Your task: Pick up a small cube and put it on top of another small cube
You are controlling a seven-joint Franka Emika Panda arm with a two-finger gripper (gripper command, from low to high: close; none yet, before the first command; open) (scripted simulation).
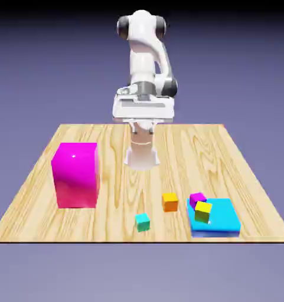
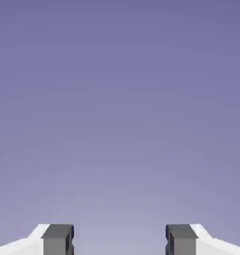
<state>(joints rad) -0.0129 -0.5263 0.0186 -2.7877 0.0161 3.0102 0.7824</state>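
The tiny teal-green small cube sits near the table's front edge, about mid-width. Just behind it to the exterior view's right rests an orange cube. A small purple cube and a yellow-green cube sit on the back left part of a flat cyan slab. My gripper hangs high over the table's far middle, well away from every cube. In the hand view the gripper is open, its grey fingertips wide apart with only the backdrop between them.
A tall magenta block stands on the exterior view's left half of the wooden table. The robot's base rises from the table, well in from its far edge.
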